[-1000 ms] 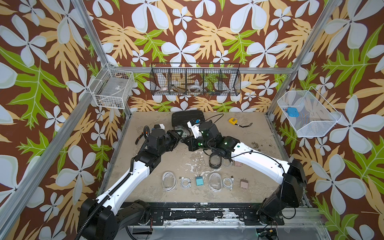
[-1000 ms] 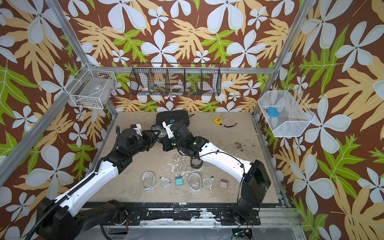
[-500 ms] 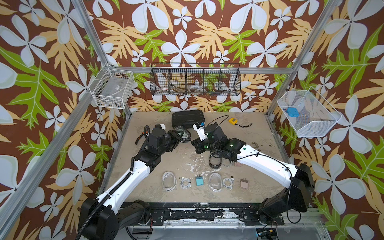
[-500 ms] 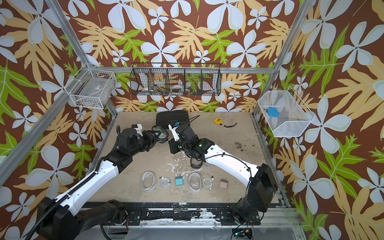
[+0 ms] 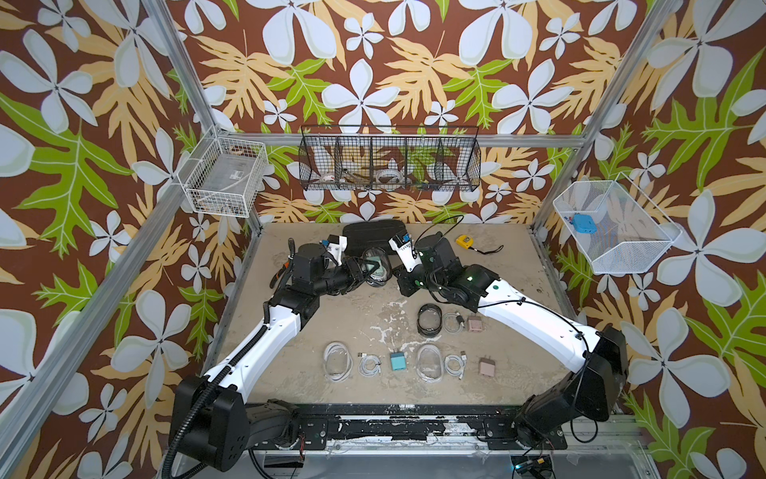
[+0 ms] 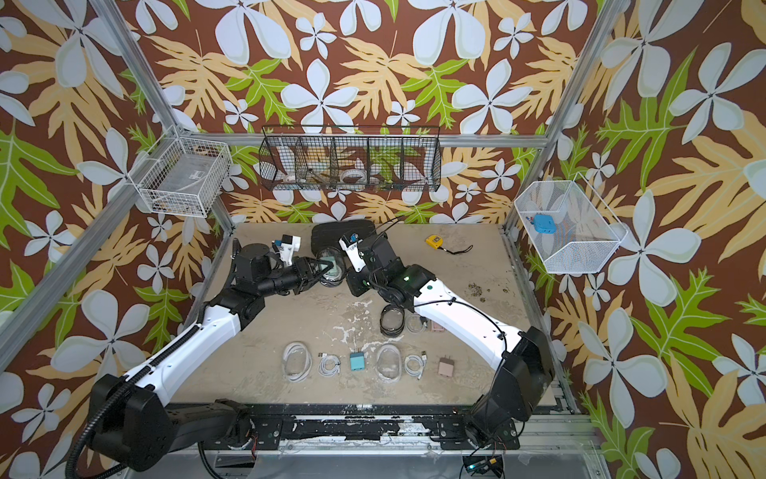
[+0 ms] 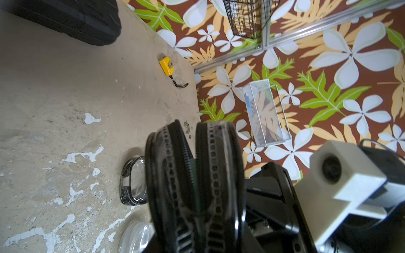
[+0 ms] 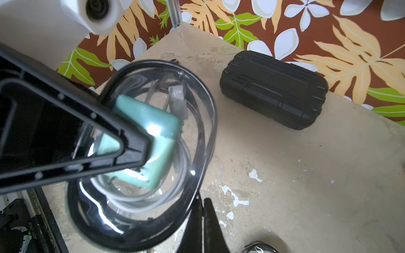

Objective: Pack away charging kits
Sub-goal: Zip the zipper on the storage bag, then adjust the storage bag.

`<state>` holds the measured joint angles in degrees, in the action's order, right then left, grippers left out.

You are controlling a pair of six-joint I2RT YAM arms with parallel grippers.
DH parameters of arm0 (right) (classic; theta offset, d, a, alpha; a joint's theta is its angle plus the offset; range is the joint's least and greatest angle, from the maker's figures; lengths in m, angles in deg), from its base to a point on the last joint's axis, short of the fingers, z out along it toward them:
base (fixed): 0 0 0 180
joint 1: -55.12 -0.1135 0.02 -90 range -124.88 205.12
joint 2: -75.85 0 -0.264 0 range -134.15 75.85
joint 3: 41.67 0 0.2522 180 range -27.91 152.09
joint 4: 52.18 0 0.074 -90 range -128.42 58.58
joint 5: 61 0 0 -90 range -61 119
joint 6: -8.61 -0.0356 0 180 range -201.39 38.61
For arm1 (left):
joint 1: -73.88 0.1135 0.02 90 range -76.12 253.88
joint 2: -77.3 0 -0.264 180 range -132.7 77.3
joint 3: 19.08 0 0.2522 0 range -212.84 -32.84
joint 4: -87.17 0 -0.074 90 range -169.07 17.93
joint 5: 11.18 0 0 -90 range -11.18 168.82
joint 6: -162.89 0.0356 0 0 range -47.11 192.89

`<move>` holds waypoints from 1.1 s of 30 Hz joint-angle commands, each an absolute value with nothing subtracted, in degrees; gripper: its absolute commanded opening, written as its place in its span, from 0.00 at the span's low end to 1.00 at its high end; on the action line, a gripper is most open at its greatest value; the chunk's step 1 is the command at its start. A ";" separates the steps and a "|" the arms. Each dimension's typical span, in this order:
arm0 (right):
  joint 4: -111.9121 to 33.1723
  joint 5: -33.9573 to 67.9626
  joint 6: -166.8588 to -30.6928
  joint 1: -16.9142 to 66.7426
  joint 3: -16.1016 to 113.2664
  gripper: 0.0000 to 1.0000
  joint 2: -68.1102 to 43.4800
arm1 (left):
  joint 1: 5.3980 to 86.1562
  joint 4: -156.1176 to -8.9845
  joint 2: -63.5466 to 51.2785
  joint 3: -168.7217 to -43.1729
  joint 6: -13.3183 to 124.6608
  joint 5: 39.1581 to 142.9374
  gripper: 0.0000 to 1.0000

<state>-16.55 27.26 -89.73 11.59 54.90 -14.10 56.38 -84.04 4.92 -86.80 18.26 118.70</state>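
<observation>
My left gripper (image 5: 370,268) (image 6: 325,268) is shut on a black-rimmed oval case (image 5: 376,269) (image 6: 331,269) (image 8: 140,153) and holds it on edge above the table's back middle. Through its clear wall show a teal plug (image 8: 149,140) and a coiled white cable. In the left wrist view the case (image 7: 197,186) appears edge-on, its two zipper rims slightly apart. My right gripper (image 5: 391,278) (image 8: 202,203) is shut, its tips beside the case's rim. On the table lie another black-rimmed case (image 5: 429,318), clear cases (image 5: 338,365) (image 5: 429,363), cables (image 5: 369,365) (image 5: 456,365) (image 5: 454,322), a teal plug (image 5: 398,361) and pink plugs (image 5: 486,367) (image 5: 474,323).
A large black ribbed case (image 5: 375,237) lies just behind both grippers. A yellow tape measure (image 5: 464,241) sits at the back right. A black wire basket (image 5: 389,159) hangs on the back wall, white wire baskets on the left (image 5: 224,182) and right (image 5: 613,228) posts.
My right gripper, still shut, has drawn back to the right, away from over the held case. The left gripper with the case has turned and shifted a little.
</observation>
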 commanded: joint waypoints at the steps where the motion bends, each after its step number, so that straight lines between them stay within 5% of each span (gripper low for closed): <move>1: -17.58 35.30 -86.88 12.19 55.95 0.00 -13.46 | 56.56 -83.13 5.20 -86.48 24.39 129.01 0.00; 9: -20.68 28.85 -86.30 13.53 53.21 0.00 -7.44 | 56.54 -79.93 4.75 -86.06 30.91 137.02 0.00; 13: -15.45 12.32 -90.01 19.57 56.35 0.00 -6.84 | 56.32 -82.35 6.16 -85.29 32.96 140.38 0.00; 17: -20.80 -14.91 -98.84 28.50 50.06 0.37 -2.25 | 53.17 -71.78 6.06 -89.73 45.22 140.88 0.00; 21: -19.52 -25.34 -99.15 28.75 49.34 0.65 -0.98 | 49.49 -67.85 5.58 -91.00 51.97 142.61 0.00; 22: -18.99 -27.71 -99.14 28.71 49.42 0.79 -1.06 | 48.67 -67.82 5.77 -90.94 52.89 143.26 0.00; 33: -14.46 -34.10 -94.38 28.40 44.79 0.79 0.27 | 41.43 -65.10 6.27 -92.07 58.71 144.36 0.00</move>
